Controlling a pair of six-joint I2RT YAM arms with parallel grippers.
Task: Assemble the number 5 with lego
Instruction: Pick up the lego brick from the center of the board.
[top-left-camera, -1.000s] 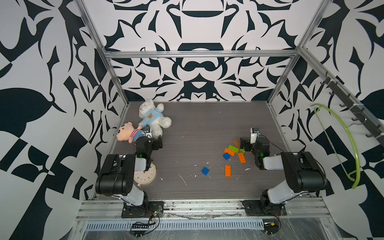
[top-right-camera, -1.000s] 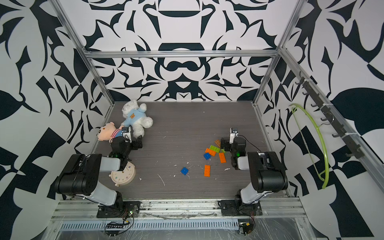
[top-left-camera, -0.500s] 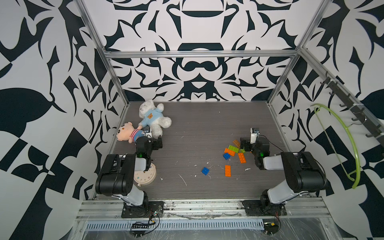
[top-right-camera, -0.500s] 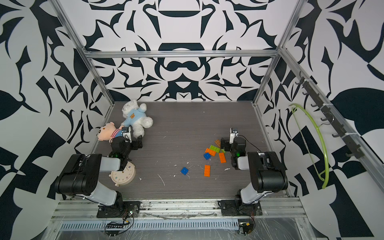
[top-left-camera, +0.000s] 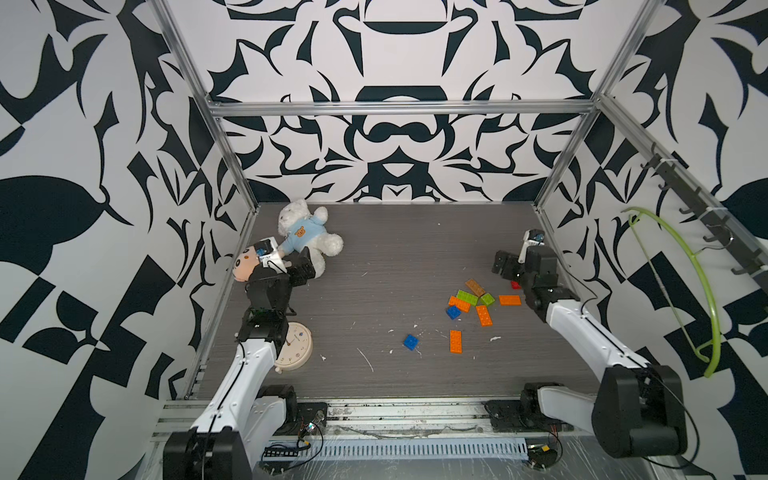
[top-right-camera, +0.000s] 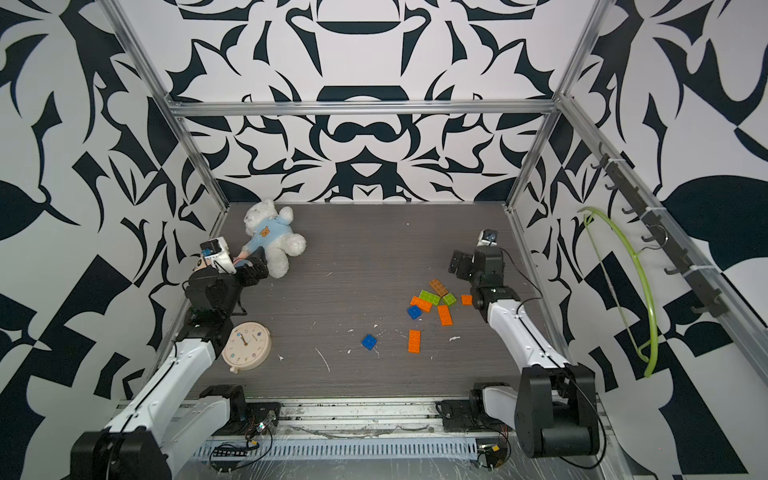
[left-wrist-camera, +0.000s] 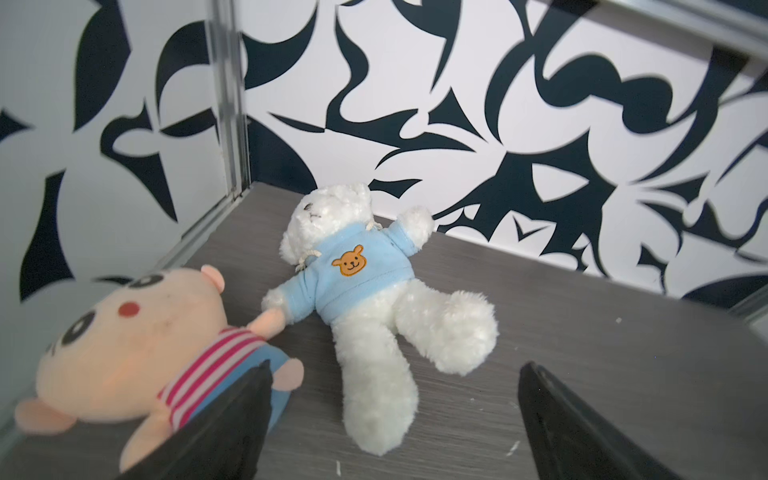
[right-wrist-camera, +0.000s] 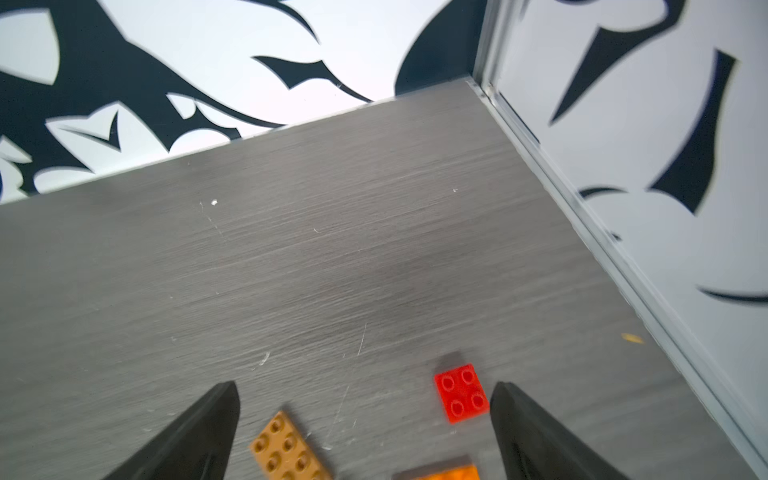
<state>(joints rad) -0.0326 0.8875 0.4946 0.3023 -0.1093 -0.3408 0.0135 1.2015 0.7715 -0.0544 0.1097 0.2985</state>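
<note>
The lego lies loose on the table's right half: a cluster of orange (top-left-camera: 483, 315), lime green (top-left-camera: 467, 297), brown (top-left-camera: 475, 287) and blue (top-left-camera: 453, 312) bricks. Another orange brick (top-left-camera: 455, 341) and a blue square (top-left-camera: 410, 342) sit nearer the front. My right gripper (top-left-camera: 505, 266) hangs open just behind the cluster, holding nothing. In the right wrist view the red brick (right-wrist-camera: 461, 392) lies beside one of its fingers (right-wrist-camera: 523, 424), and the brown brick (right-wrist-camera: 289, 451) lies near the other. My left gripper (top-left-camera: 303, 270) is open at the far left, by the plush toys.
A white plush bear (top-left-camera: 307, 235) in a blue shirt and a pink doll (top-left-camera: 243, 266) lie at the back left; the bear lies beyond my left fingers. A round cream clock (top-left-camera: 295, 347) lies beside the left arm. Patterned walls enclose the table on three sides.
</note>
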